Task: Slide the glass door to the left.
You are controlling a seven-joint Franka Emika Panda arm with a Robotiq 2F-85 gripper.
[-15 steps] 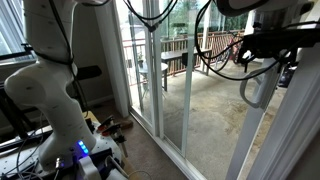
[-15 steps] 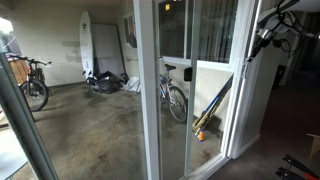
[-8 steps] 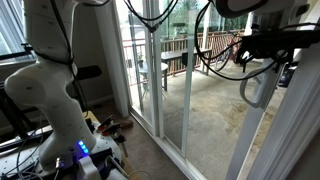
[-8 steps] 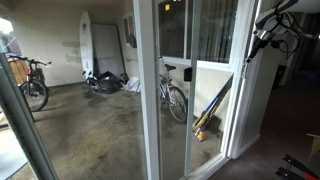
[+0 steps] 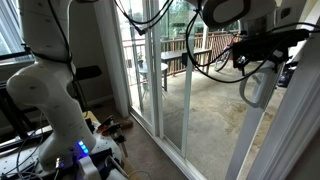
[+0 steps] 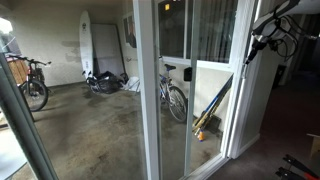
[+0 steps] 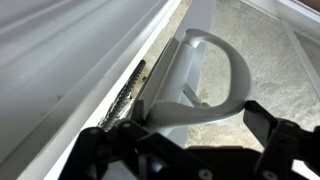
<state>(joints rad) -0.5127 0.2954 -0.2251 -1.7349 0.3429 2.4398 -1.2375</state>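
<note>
The glass door's white frame [image 5: 287,130] stands at the right edge of an exterior view, with its pale grey D-shaped handle [image 5: 254,90] on the edge. My black gripper [image 5: 262,52] hovers at the top of that handle. In the wrist view the handle [image 7: 222,62] curves up from the frame, and its lower end lies between my open jaws [image 7: 186,128], which are not clamped on it. From outside, the gripper [image 6: 256,44] sits against the door frame [image 6: 243,110].
The white robot base [image 5: 50,95] and floor cables [image 5: 105,128] stand left of the doorway. A handle-less glass panel [image 5: 150,70] is beside them. On the patio are bicycles [image 6: 174,98] [image 6: 30,85], a surfboard [image 6: 88,45] and a wooden railing [image 5: 200,45].
The arm and gripper have shifted slightly to the left at the handle. The door itself shows no clear movement.
</note>
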